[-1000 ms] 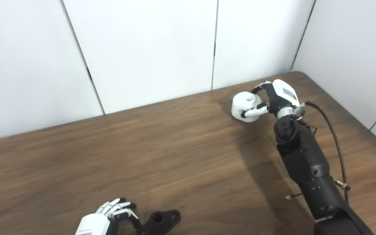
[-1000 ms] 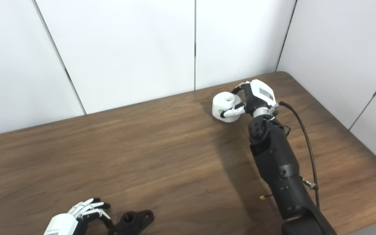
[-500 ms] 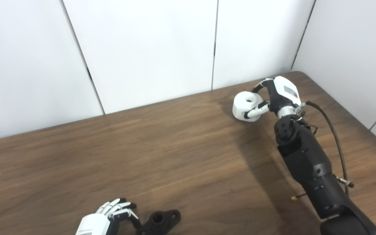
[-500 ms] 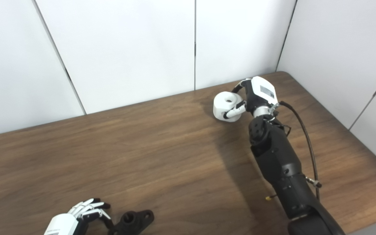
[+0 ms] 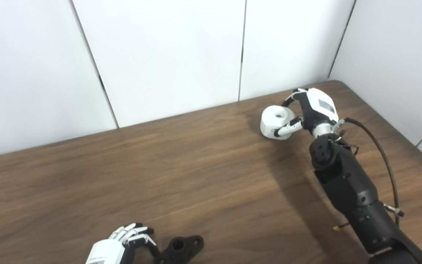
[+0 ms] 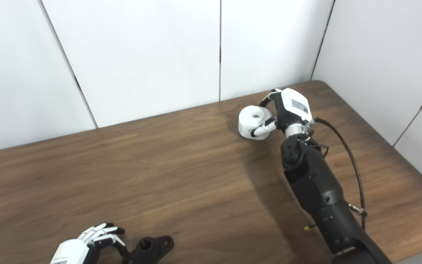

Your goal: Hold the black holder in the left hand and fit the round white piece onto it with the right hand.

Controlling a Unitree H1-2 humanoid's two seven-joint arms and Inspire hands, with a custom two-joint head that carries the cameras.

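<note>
At the near left edge of the table [image 5: 203, 172]: left hand [image 5: 123, 244], fingers [image 5: 134, 231] loosely curled and slightly apart, thumb side against the black holder [image 5: 180, 250]. Touching the holder's left end; not clear whether it has a firm hold. Holder with its round socket facing up, a mounting ear with a hole on its right.

Far across at the back right: round white piece [image 5: 276, 121] with a hole in its top, clasped by the right hand [image 5: 308, 112], fingers wrapped over the back and thumb across the front. Appears raised a little off the table, though hard to be sure from this angle.

Step in hand, by judgement: pickup of both parts, the white one secured, the black one touched by the left hand, not clear whether held. Next: keeping the holder socket-up and carrying the white piece a long way toward the near left, hole lined up over the holder before pressing down. Risk: holder shifting during the pressing.
</note>
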